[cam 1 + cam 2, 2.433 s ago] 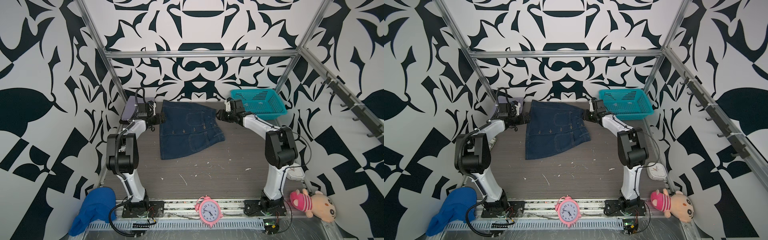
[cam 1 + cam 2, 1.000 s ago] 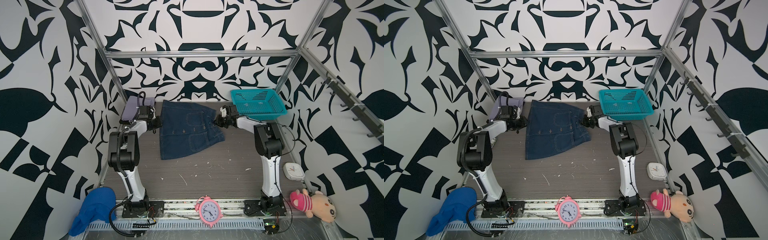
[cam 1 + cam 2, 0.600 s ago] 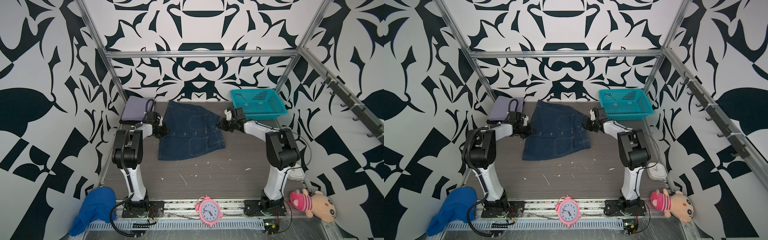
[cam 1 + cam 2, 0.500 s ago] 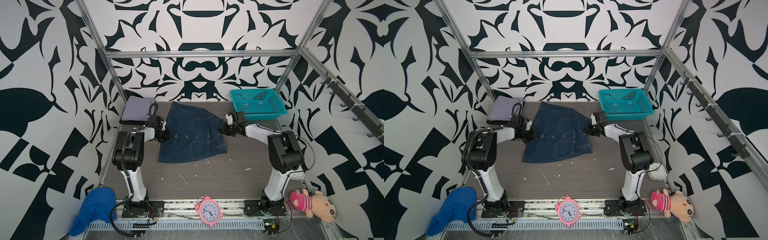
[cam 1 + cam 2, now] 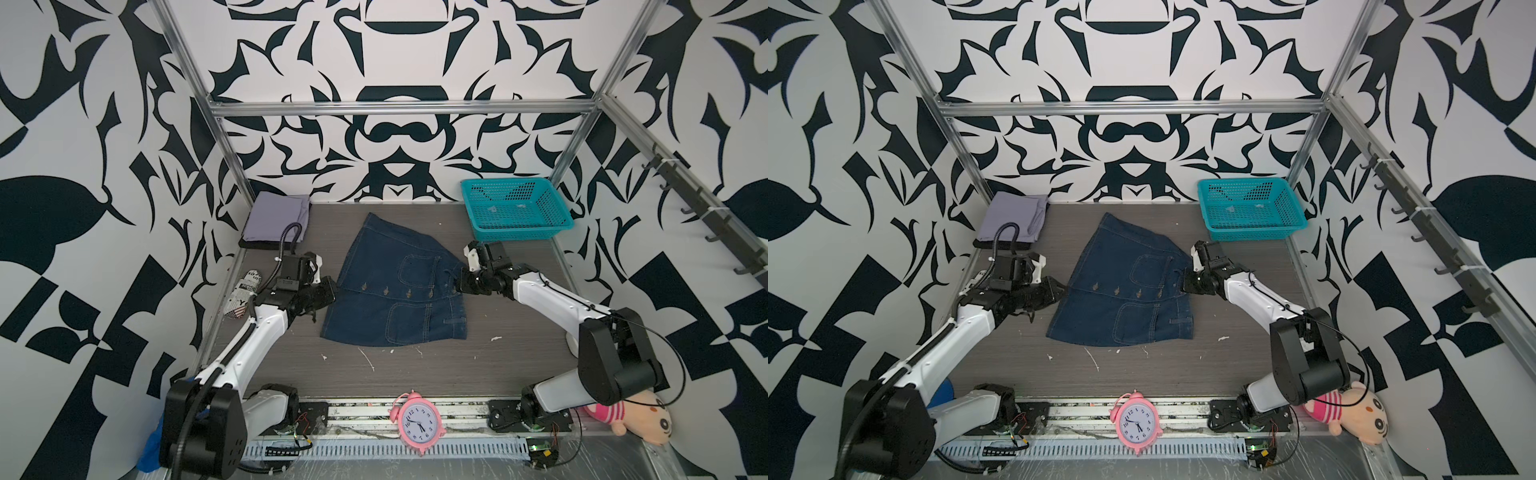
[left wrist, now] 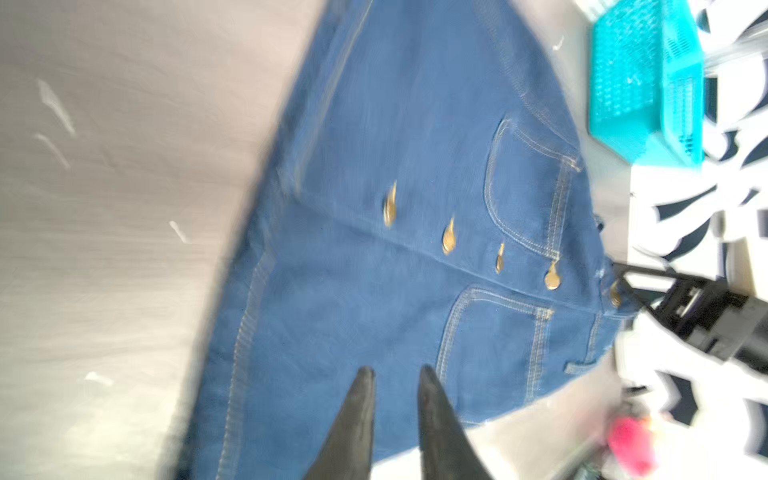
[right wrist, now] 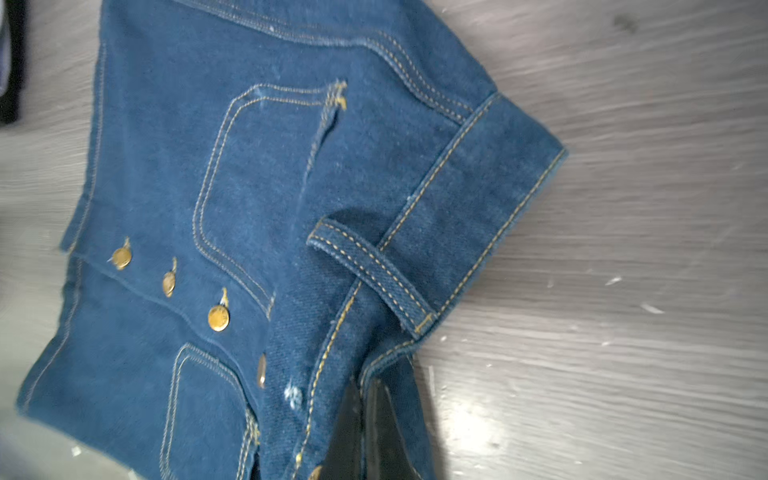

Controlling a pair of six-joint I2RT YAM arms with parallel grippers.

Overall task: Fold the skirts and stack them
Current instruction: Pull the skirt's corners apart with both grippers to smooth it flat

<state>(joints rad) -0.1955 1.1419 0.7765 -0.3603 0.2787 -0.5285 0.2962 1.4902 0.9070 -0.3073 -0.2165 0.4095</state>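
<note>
The dark blue denim skirt (image 5: 395, 286) (image 5: 1125, 291) lies flat mid-table, buttons and pockets up. My right gripper (image 5: 459, 284) (image 5: 1185, 282) is shut on its waistband at the right edge; in the right wrist view the gripper (image 7: 365, 386) has denim (image 7: 249, 166) pinched between its jaws. My left gripper (image 5: 328, 291) (image 5: 1059, 286) sits at the skirt's left edge. Its wrist view shows the gripper (image 6: 395, 376) slightly open over the denim (image 6: 415, 166), holding nothing. In the back left corner a folded lavender-grey skirt (image 5: 276, 216) (image 5: 1015, 216) lies on a black skirt (image 5: 259, 245) (image 5: 1000, 246).
A teal basket (image 5: 515, 208) (image 5: 1250, 208) stands at the back right. A printed can (image 5: 241, 293) lies by the left wall. At the front rail are a pink clock (image 5: 417, 422), a plush toy (image 5: 636, 419) and a blue cap.
Both arms have drawn the denim skirt from the back of the table toward the middle. My left gripper shut briefly, then opened and let go of the skirt's left edge.
</note>
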